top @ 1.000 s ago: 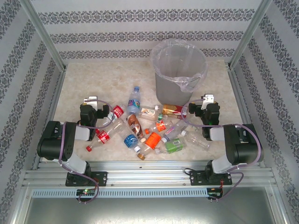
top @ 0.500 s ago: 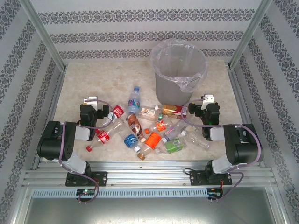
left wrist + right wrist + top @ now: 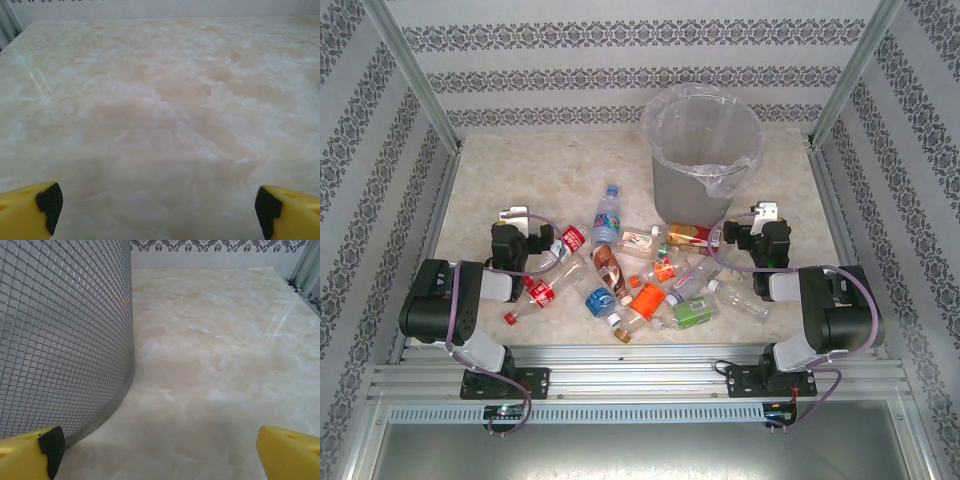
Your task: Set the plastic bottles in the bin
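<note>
The plastic bottles (image 3: 640,275) lie in a loose heap on the marble table between my two arms. Among them are a blue-labelled one (image 3: 607,215), a red cola one (image 3: 542,292), an orange one (image 3: 647,298) and a green one (image 3: 692,312). The bin (image 3: 702,150), grey with a clear bag liner, stands behind the heap at the back right. My left gripper (image 3: 515,228) sits left of the heap. It is open (image 3: 157,205) over bare table with nothing between its fingers. My right gripper (image 3: 765,225) is open (image 3: 157,445) too, close to the bin's mesh wall (image 3: 60,330).
Patterned walls and metal posts (image 3: 415,80) close in the table on three sides. Bare marble (image 3: 530,170) stretches behind the left gripper and left of the bin. A strip of table (image 3: 220,340) lies free to the right of the bin.
</note>
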Tool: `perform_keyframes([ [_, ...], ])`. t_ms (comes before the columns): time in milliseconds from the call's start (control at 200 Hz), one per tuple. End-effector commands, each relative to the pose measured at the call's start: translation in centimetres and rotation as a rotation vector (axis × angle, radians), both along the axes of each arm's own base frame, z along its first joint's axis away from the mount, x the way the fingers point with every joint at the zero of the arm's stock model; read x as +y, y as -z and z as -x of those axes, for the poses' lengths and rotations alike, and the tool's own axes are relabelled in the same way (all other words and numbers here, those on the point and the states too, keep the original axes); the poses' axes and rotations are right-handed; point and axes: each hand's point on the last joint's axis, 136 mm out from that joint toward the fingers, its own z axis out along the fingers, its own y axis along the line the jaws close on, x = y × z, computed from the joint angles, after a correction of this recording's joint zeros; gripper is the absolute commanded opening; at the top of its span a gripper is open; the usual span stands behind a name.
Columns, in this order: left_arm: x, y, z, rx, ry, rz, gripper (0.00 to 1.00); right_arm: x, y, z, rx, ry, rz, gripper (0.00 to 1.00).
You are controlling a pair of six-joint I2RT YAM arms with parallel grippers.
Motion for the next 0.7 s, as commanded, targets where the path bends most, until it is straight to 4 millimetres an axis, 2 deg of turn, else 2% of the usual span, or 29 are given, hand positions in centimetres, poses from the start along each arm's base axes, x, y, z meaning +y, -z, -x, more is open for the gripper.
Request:
perform_keyframes([
  [0, 0.3, -1.0, 0.3, -0.056, -0.004, -0.004, 1.00, -0.1, -1.6, -0.2, -0.053, -0.007, -0.006, 0.98],
  [270, 0.7, -3.7, 0.4, -0.021, -0.030, -0.015, 1.00, -0.4, -4.3, 1.0, -0.071, 0.018, -0.009, 0.98],
  [305, 0.7, -4.2, 0.4, -0.022, -0.036, -0.020, 1.00, -0.5, -5.0, 1.2, -0.087, 0.031, -0.015, 0.98],
  [415, 0.5, -6.2, 0.5, -0.033, -0.051, -0.032, 1.00, -0.8, -5.5, 2.4, -0.054, 0.063, -0.027, 0.98],
  [550, -1.5, -9.4, 0.1, -0.032, -0.034, 0.030, 1.00, -0.8, -7.4, 4.1, -0.024, 0.111, -0.050, 0.98],
  [694, -6.5, -13.1, 0.2, 0.002, 0.068, 0.048, 1.00, -0.5, -9.0, 6.3, 0.001, 0.169, -0.145, 0.98],
])
